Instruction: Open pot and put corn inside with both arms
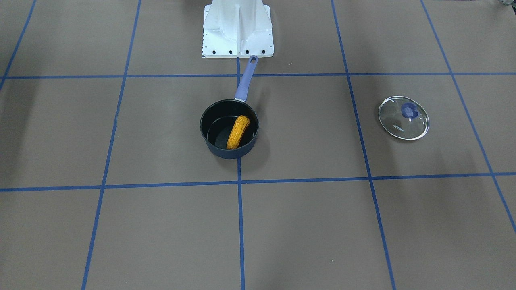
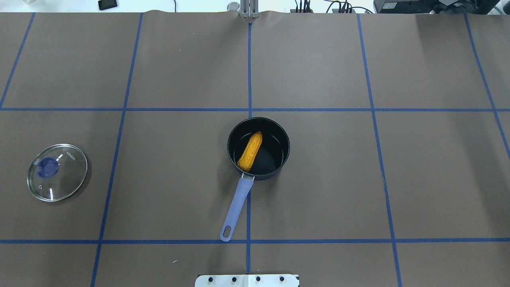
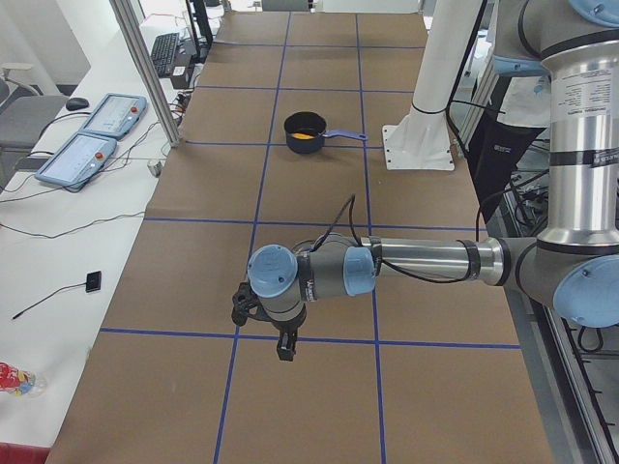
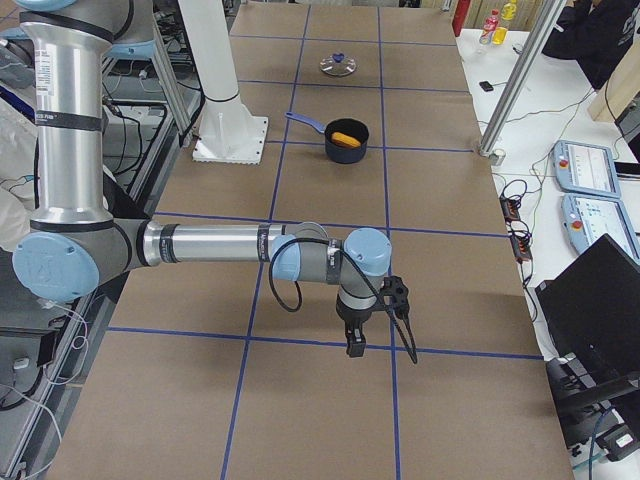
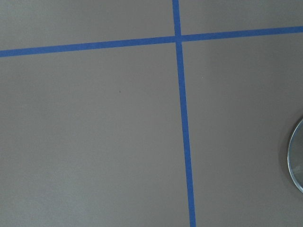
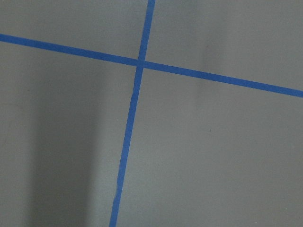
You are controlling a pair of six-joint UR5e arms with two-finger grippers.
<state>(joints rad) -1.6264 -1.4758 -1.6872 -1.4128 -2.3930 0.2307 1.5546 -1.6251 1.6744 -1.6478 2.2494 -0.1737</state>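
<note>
Overhead exterior shows the bumpy yellow-orange corn cob [image 2: 250, 152] inside the dark purple-handled pot [image 2: 283, 137], with the round glass lid [image 2: 57, 172] set well aside, probably to clear the opening. The left hand [image 3: 283, 350] and right hand [image 4: 354, 345] hang far off; apart or together, I cannot tell.

Robotics lab, test cell. The table is covered in brown paper [image 2: 318, 179] marked with a blue tape [image 2: 249, 79] grid, a white pedestal [image 1: 238, 28] is bolted on at the robot's side, and the grey left arm [image 3: 416, 261] and right arm [image 4: 210, 243], with blue joint caps, reach over it. White side benches carry teach pendants [image 3: 73, 159], a keyboard [image 3: 166, 53], loose cables [image 2: 303, 5] and a black screen [image 4: 600, 290]; aluminium posts [image 3: 150, 72] stand at the table's edge.
</note>
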